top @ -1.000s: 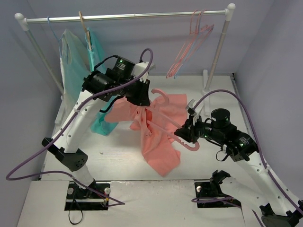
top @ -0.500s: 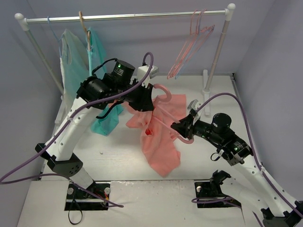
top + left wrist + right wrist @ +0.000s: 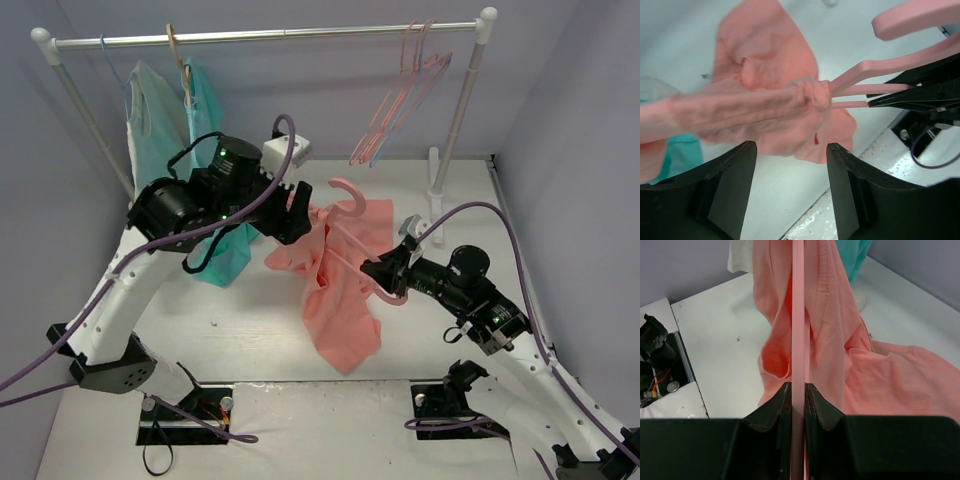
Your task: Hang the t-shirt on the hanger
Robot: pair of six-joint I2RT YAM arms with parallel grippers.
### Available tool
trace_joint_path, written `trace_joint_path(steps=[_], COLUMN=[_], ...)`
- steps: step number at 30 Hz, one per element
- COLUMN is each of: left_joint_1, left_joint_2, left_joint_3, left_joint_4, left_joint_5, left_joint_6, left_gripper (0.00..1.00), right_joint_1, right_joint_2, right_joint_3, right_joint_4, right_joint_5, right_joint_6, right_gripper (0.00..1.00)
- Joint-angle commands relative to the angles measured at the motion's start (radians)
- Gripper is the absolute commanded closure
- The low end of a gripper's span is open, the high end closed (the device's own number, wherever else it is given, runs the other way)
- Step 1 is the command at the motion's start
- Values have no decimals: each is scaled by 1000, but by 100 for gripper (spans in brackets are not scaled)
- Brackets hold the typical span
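The salmon t-shirt (image 3: 340, 300) hangs bunched over one arm of the thick pink hanger (image 3: 349, 197) and trails down to the table. My right gripper (image 3: 386, 277) is shut on the hanger's lower bar (image 3: 798, 315), with fabric (image 3: 835, 335) draped on both sides of it. My left gripper (image 3: 298, 215) stands open just left of the shirt's upper fold. In the left wrist view the bunched cloth (image 3: 760, 107) lies beyond the open fingers (image 3: 732, 192) with nothing between them, and the hanger (image 3: 880, 65) sticks out to the right.
A clothes rail (image 3: 280, 35) spans the back. A teal garment (image 3: 203, 110) and a pale one (image 3: 148, 105) hang at its left, thin pink hangers (image 3: 400, 95) at its right. The rail's right post (image 3: 455, 120) stands behind the right arm.
The left gripper has opened, let go of the t-shirt and drawn back to the left. The shirt now hangs from the hanger alone. The right gripper still holds the hanger.
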Motion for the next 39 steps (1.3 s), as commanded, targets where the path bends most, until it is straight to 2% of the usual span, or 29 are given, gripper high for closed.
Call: trace_joint_path(steps=[1, 6, 16, 21, 27, 32, 39], left_joint_1=[1, 3, 6, 21, 104, 263, 419], left_joint_2=[-101, -167, -84, -119, -192, -290, -235], left_joint_3=[43, -18, -61, -143, -259, -437, -425], left_joint_4=[45, 70, 76, 192, 235, 373, 352], left_joint_5=[-165, -193, -63, 8, 187, 366, 640], left_joint_6=[55, 180, 383, 512, 627, 661, 687], left_gripper=[42, 42, 42, 43, 43, 43, 43], right_joint_1=[1, 0, -3, -6, -16, -17, -19], right_joint_2=[-18, -14, 56, 84, 94, 114, 134], right_joint_3=[1, -1, 39, 68, 81, 90, 108], right_joint_4=[183, 159, 113, 90, 82, 76, 45], right_joint_5=[-12, -52, -145, -162, -173, -216, -250], right_joint_6=[4, 4, -5, -17, -25, -30, -50], right_gripper=[100, 100, 100, 100, 100, 100, 100])
